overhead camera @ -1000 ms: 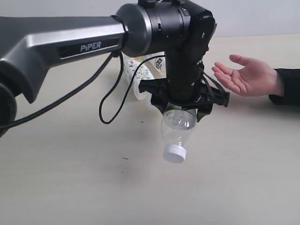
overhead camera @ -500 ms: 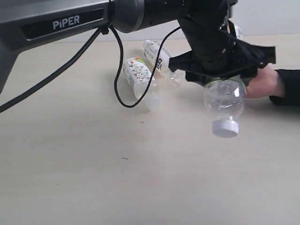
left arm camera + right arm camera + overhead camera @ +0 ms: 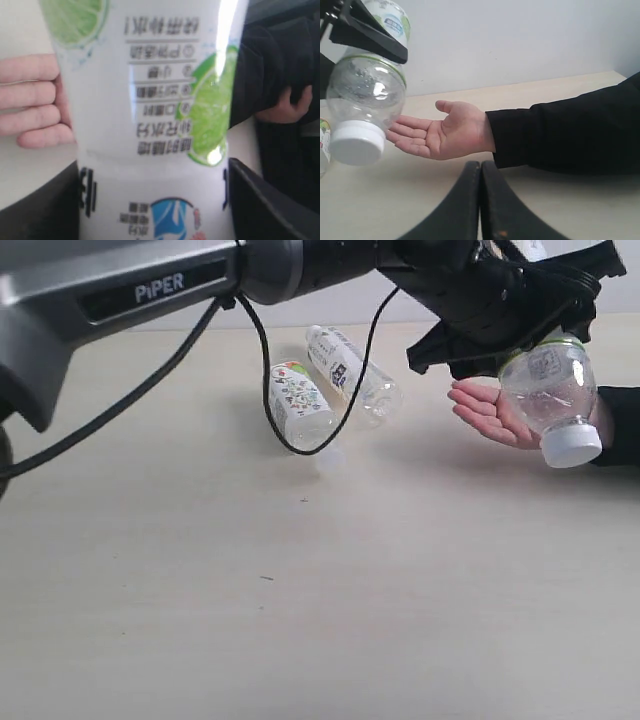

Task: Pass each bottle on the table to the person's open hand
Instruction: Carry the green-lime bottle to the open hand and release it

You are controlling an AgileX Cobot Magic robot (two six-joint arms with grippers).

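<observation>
Finding 1, grip. The left hand is clamped across the body of the green-and-white bottle. The bottle hangs tilted, and its white cap points toward 5 o'clock in the exterior view. Gripping the body leaves the cap end free, which I judge suits a handover, since the receiver can close on the lower half.

Finding 2, position. The bottle is clear of the table, up at about 2 o'clock in the exterior view. It hangs just by the person's open palm, which is turned upward to receive it. It is not yet released.

Finding 3, remaining stock. The doodle-labelled bottle and the text-labelled bottle lie on their sides close together, toward 11 o'clock from the table's middle. No pink-labelled bottle appears in any view.

Finding 4, right hand. Its jaws are pressed together on nothing, and it is idle low over the table.

Finding 5, views compared. The exterior view overlaps bottle and palm, so contact cannot be judged there. The right wrist view shows the held bottle beside the fingertips of the palm, not resting in it. The left wrist view alone shows the lime label (print inverted) and dark jaws on both flanks.
</observation>
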